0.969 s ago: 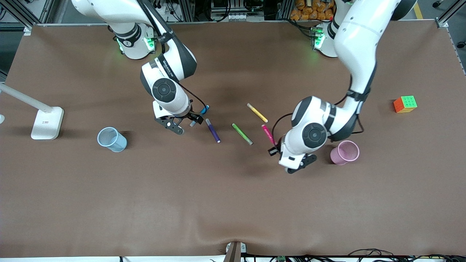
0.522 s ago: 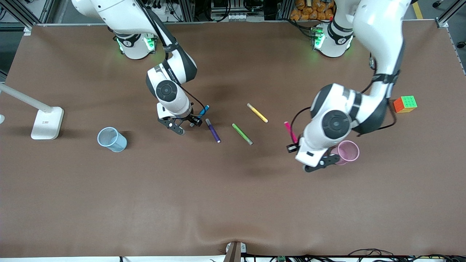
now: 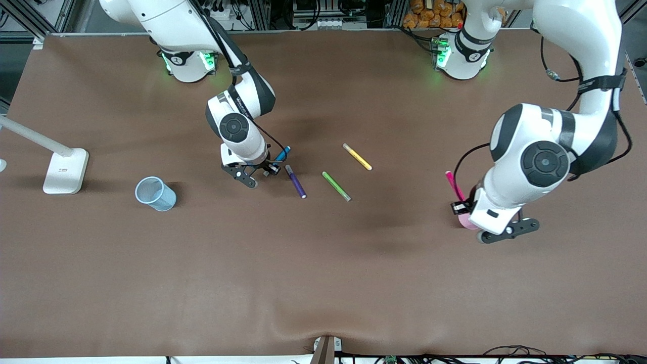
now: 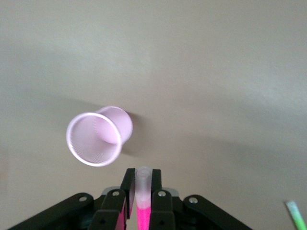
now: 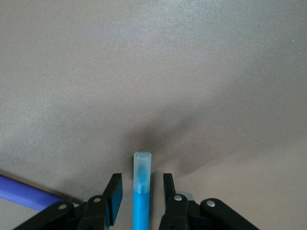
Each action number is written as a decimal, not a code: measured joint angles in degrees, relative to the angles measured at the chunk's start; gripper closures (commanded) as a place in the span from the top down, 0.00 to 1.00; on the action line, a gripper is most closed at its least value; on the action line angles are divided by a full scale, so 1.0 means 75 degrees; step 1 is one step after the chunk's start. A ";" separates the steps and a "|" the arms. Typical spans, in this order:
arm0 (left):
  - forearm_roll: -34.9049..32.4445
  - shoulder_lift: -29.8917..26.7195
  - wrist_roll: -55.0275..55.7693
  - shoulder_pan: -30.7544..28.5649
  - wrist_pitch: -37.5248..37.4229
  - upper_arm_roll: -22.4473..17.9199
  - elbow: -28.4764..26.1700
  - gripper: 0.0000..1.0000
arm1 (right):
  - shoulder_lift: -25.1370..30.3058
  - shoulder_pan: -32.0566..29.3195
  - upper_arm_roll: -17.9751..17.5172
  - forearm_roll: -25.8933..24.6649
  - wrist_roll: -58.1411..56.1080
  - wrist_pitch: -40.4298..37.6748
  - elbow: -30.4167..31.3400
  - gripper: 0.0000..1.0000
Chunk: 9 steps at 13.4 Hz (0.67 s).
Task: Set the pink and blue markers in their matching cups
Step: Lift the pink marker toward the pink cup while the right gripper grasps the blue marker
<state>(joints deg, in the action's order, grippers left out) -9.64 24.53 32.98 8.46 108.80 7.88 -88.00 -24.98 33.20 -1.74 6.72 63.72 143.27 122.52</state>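
My left gripper point(image 3: 464, 207) is shut on the magenta-pink marker point(image 3: 453, 186) and holds it in the air beside the pale pink mesh cup point(image 3: 466, 221), which my hand mostly hides. In the left wrist view the marker's clear cap point(image 4: 143, 178) sticks out between the shut jaws, just short of the cup's open rim point(image 4: 94, 139). My right gripper point(image 3: 267, 170) is low over the table, open, with one finger on each side of the sky-blue marker point(image 3: 283, 152) and a gap on both sides point(image 5: 141, 191). The pale blue mesh cup point(image 3: 155, 193) stands toward the right arm's end.
A dark purple pen point(image 3: 295, 181) lies right beside my right gripper and shows in the right wrist view point(image 5: 24, 191). A green pen point(image 3: 336, 186) and a yellow pen point(image 3: 357, 156) lie mid-table. A white lamp base point(image 3: 64, 171) stands near the blue cup.
My left arm has carried the pink marker from beside the pens toward its own end of the table, up to the pink cup. My right gripper has come down to the blue marker and partly closed.
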 measured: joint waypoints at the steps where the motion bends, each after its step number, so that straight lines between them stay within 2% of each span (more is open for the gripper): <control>1: -0.0296 -0.0012 0.0000 -0.0054 0.0000 0.0000 -0.0030 0.00 | -0.0043 0.0003 -0.0001 0.0000 0.0009 0.0036 0.0000 0.16; 3: -0.0836 -0.0022 0.0000 -0.0107 0.0006 0.0001 -0.0076 0.00 | -0.0113 0.0005 -0.0001 0.0000 0.0014 0.0091 -0.0001 0.15; 7: -0.1415 -0.0241 0.0002 -0.0136 0.0187 0.0002 -0.0103 0.00 | -0.0139 0.0036 -0.0006 0.0002 0.0028 0.0255 -0.0007 0.25; 9: -0.1503 -0.0445 0.0061 -0.0184 0.0609 0.0001 -0.0330 0.00 | -0.0166 0.0043 -0.0006 0.0002 0.0033 0.0324 -0.0004 0.15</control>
<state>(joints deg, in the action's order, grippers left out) -20.91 21.19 33.43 7.07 113.37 7.89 -90.47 -26.23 33.52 -1.79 6.73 63.97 145.70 122.49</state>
